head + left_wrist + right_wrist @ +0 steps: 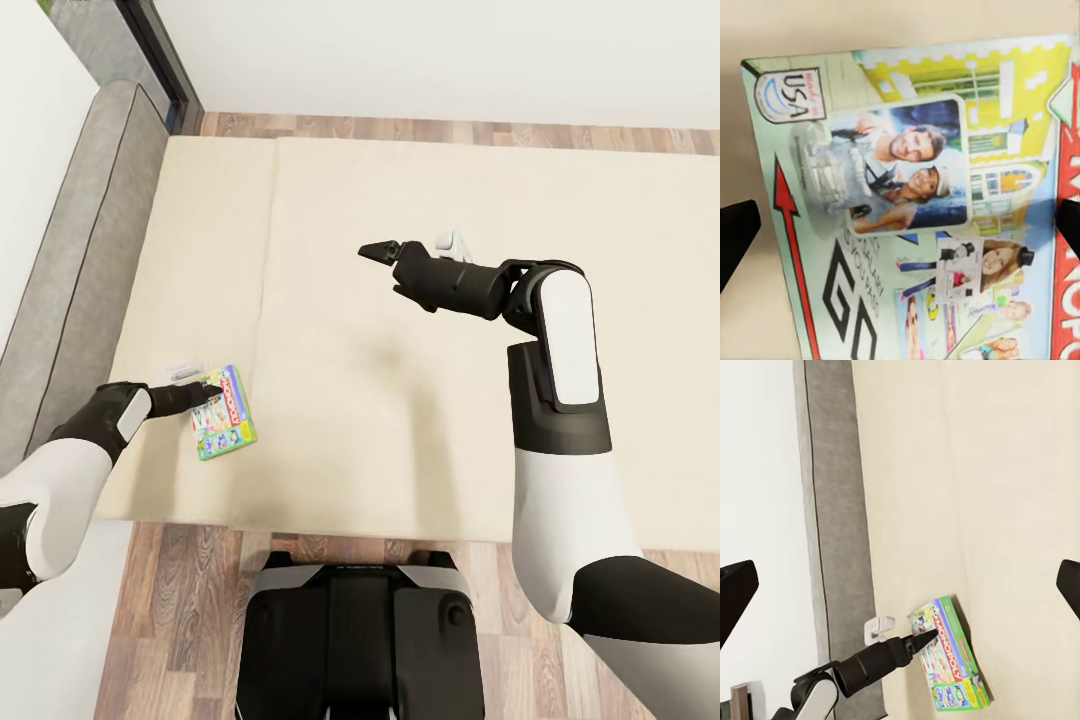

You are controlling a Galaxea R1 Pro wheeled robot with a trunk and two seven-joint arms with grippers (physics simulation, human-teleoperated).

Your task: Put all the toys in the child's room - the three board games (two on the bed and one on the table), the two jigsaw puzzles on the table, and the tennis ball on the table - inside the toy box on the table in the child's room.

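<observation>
left gripper [205, 393] is over the near-left part of the bed [420, 420], right on top of the white-green board game [228, 415] with the red logo. The box lies flat on the mattress, close to the bed's near edge, lid up

left wrist view has the box face [922, 202] right under the camera, with the two dark fingertips [736, 232] at either side of the frame, so jaws are apart and wide. One tip sits over bare mattress beyond the box's edge; the other looks to be over the red logo strip, not past it. Can't tell if anything is touching the lid yet

my read: step in hand is the pick of this box, nothing clamped so far. To do it well:
- the box is flat, so a straight-down pinch gets no purchase. Both tips need to straddle opposite edges, or slide it toward the near bed edge and take it by the overhang
- shift the wrist so the logo-side tip clears that edge, then descend
- mattress likely gives, so press in enough that the tips get below the lid line before closing
- square the jaws to the box's sides; it sits skewed relative to the bed edge
- close slowly, as a thin box can squirt out sideways

right gripper [378, 249] hangs above mid-bed, well apart from the box; its wrist view shows tips spread at both frame edges, nothing between them. Its arm is clear of the left arm

something small and white sits on the bed just past the right arm [452, 240], too hidden to identify
</observation>
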